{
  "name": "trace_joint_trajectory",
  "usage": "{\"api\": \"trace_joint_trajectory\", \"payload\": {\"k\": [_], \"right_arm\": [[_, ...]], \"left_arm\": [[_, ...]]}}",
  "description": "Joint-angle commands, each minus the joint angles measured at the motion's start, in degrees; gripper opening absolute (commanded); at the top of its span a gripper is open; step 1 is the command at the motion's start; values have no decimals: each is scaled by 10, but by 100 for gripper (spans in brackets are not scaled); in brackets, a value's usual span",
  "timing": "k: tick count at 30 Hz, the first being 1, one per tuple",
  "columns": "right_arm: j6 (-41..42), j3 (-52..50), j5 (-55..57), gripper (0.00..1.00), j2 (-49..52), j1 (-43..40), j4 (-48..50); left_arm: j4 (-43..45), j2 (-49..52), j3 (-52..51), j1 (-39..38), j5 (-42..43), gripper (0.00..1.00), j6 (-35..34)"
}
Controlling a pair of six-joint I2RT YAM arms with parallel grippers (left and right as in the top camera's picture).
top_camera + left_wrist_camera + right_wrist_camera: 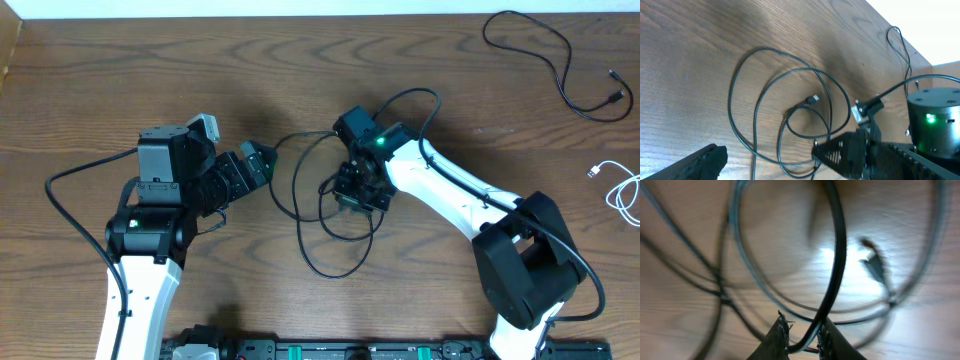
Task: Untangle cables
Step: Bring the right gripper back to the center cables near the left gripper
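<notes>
- The left pincer [258,163] is released, jaws spread wide and holding nothing. The black coil [730,97] lies on the table [90,80] just ahead of its fingertips, not touching them.
- We judge the black coil light and limp, its thin jacket smooth enough to slide through a loose pinch. Lifting one strand will likely drag the crossed loops along.
- The plug [812,99] lies inside the loops, ahead of the left pincer. We reckon it the stiffest, surest place to take hold, though it may snag on a crossing.
- The right pincer [802,330] is slightly parted around one strand of the black coil, which runs up between its pads. The other loops spread beneath and ahead of it.
- Far to the right pincer's right, well apart, a second black cable [565,80] and a white cable [628,195] lie loose, free of the black coil.
</notes>
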Motion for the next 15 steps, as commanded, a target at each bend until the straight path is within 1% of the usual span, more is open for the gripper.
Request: {"api": "trace_joint_trajectory", "payload": {"k": [1,3,4,5,9,12,13,15], "right_arm": [[-60,0,67,16,-14,-5,-36],[-60,0,92,19,-14,-5,-64],[-60,0,104,25,-14,-5,-74],[-60,0,117,34,-14,-5,-82],[-60,0,150,58,-14,-5,-113],[-60,0,151,69,-14,-4,-134],[-60,0,151,77,-14,-4,-140],[-60,-3,151,88,-14,-4,-144]], "left_arm": [[-1,1,5,2,-4,100,0],[-1,1,5,2,-4,100,0],[-1,1,5,2,-4,100,0],[-1,1,5,2,-4,100,0],[-1,1,5,2,-4,100,0],[-1,1,5,2,-4,100,0],[-1,1,5,2,-4,100,0],[-1,1,5,2,-4,100,0]]}}
